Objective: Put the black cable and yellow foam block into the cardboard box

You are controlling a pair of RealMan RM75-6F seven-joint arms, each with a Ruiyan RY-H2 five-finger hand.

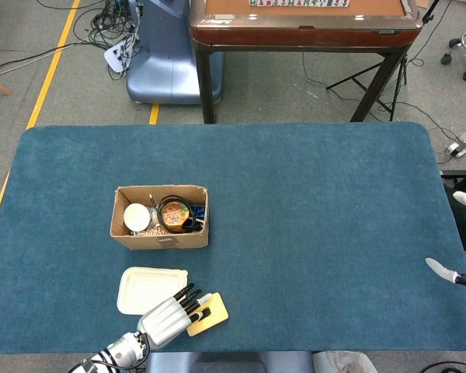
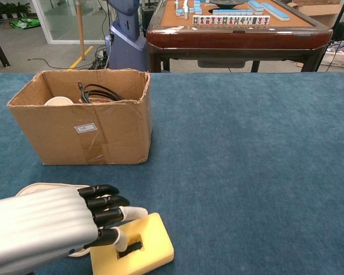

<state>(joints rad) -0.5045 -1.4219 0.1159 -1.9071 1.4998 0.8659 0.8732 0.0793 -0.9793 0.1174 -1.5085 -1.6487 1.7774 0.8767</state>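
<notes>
Blue felt tabletop [image 2: 246,149]: we see our left hand [image 2: 51,229] at lower left, fingers apart, tips on the yellow foam block [image 2: 143,249] (nothing gripped); right hand [image 1: 446,272] indeterminate.

One cardboard box [image 1: 160,227], one yellow foam block [image 2: 142,252], one black cable [image 1: 175,213], one white tray [image 1: 145,286].

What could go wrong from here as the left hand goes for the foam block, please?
1. The left hand covers only the near-left part of the block; a grip there may let it tip or slip out.
2. The white tray lies right beside the block, so the fingers might catch it.
3. The box already holds the cable and other things, so the block may perch on top.
</notes>
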